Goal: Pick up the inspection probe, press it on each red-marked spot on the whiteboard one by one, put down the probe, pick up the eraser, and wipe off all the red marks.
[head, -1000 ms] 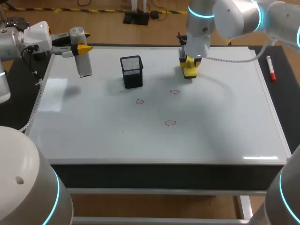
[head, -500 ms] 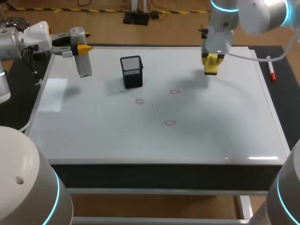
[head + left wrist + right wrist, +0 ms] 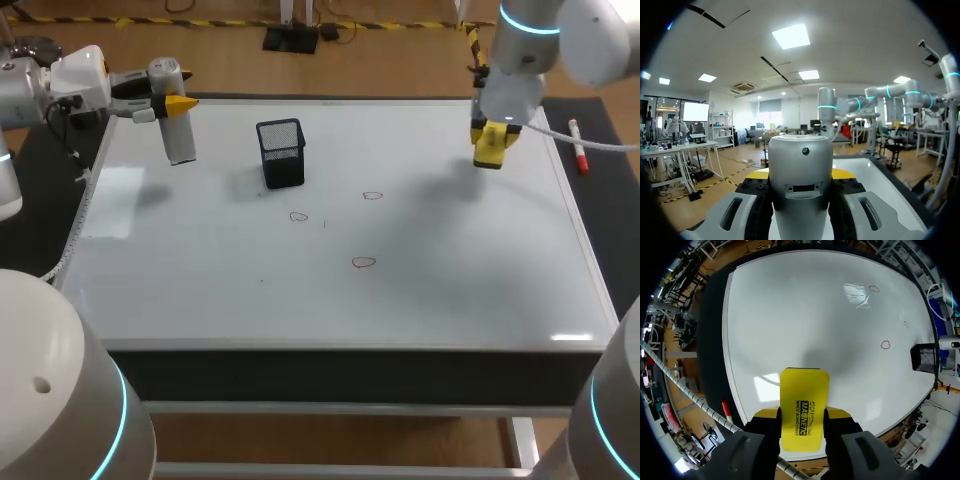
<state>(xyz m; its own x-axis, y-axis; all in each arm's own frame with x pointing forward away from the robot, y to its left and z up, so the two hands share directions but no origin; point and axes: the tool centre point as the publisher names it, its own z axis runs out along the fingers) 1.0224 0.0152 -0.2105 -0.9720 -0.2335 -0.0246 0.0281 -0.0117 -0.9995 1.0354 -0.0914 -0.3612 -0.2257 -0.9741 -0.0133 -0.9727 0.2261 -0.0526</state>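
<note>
Grips the probe (image 3: pixel 180 140) in the left tool (image 3: pixel 172 102), held out level; pinches the eraser (image 3: pixel 487 152) in the right tool (image 3: pixel 492 132), pointing straight down.

In the lower middle of the frame the left gripper (image 3: pixel 801 174) holds the inspection probe (image 3: pixel 801 165) between its two fingers. The probe is a pale grey cylinder with a rounded end. It rises from the bottom edge up to the centre of the frame. Near its end there is a small dark round hole, and lower a small dark slot. The black fingers press on it from both sides, and the yellow fingertips (image 3: pixel 844 173) show just behind it on each side. In the lower right, beyond the gripper, lies the whiteboard (image 3: pixel 875 175), white with a dark edge.
</note>
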